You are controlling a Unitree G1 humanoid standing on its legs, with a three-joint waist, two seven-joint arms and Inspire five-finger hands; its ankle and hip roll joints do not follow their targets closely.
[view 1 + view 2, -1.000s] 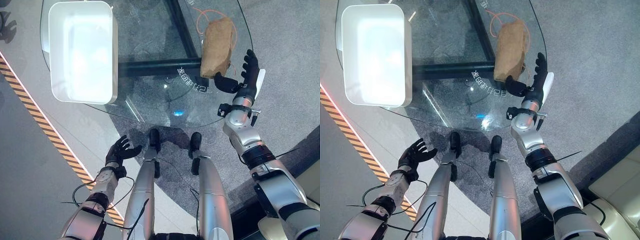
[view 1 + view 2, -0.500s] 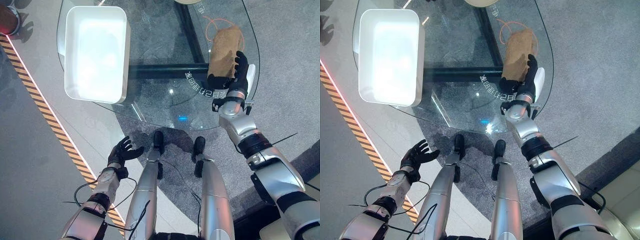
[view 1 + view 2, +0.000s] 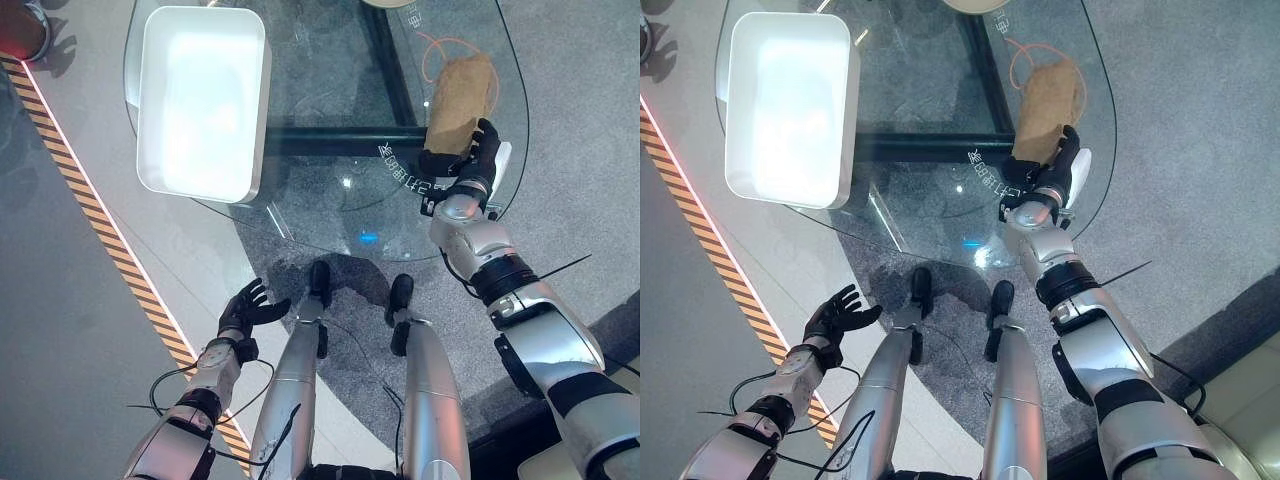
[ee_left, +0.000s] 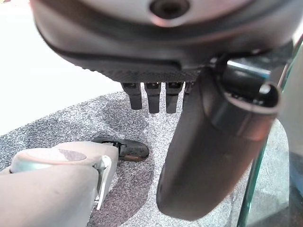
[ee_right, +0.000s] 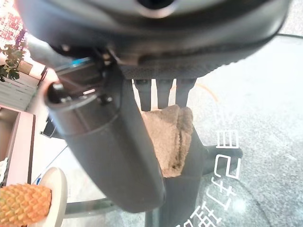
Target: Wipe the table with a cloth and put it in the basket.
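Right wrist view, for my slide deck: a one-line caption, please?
Right hand over the near end of a brown fuzzy cloth lying on the round glass table.

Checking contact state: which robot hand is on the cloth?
Neither: the right robot hand is over the near end of the brown cloth on the glass table. The left robot hand hangs open below the table edge, touching nothing.

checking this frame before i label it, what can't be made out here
- Right hand over the near end of the brown cloth: in the eye views the hand covers that end of the cloth; in the right wrist view the thumb's bulk blocks part of the cloth, so the gap is unclear.
- White basket: glare washes out its inside.
- Glass table: far side cut off by the top edge.
- Left hand: open, below the table.
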